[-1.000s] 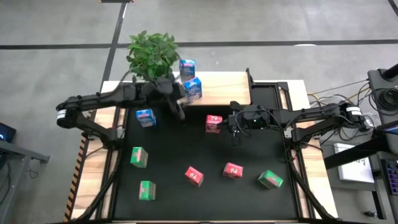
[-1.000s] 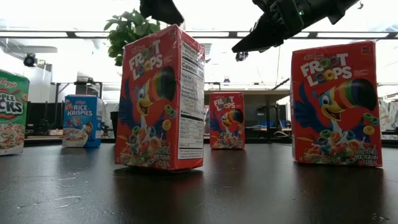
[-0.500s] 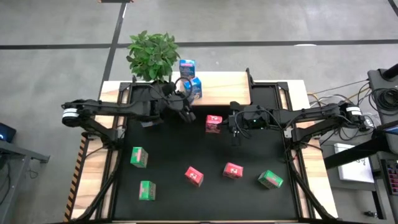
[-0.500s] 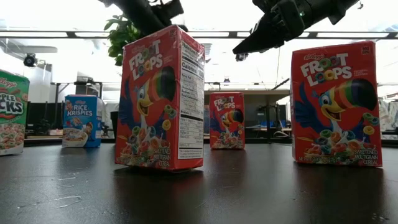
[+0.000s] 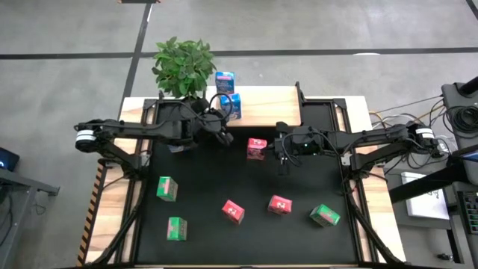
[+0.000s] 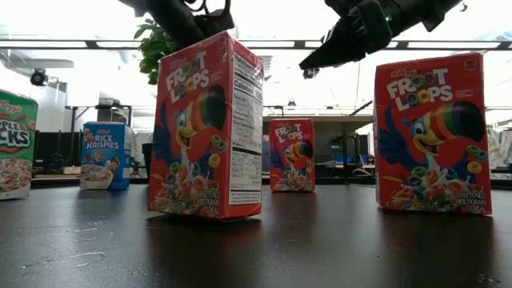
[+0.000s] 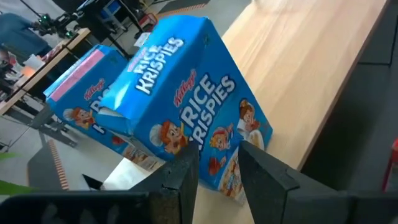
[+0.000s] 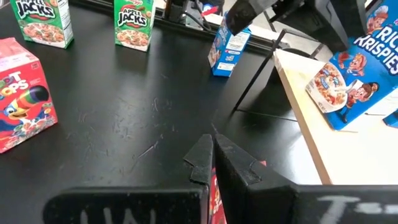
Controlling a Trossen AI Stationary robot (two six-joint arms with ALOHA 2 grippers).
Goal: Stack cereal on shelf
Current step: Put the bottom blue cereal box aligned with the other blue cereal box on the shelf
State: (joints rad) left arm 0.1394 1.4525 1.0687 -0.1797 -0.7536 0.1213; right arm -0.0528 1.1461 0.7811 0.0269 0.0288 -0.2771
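Two blue cartons stand at the left end of the light-wood shelf: one near its front edge, one behind it. Both fill the left wrist view. My left gripper is open by a narrow gap, against the front carton's near side, pushing it square. A third blue carton stands on the mat. My right gripper is shut, raised beside a red carton.
Two more red cartons and three green ones stand on the black mat's near half. A potted plant stands at the far left, next to the shelf. Most of the shelf board to the right is bare wood.
My left gripper has come against the front blue carton on the shelf from the near side, and its arm has swung down over the mat, covering the third blue carton in the high view. The carton stays on the shelf.
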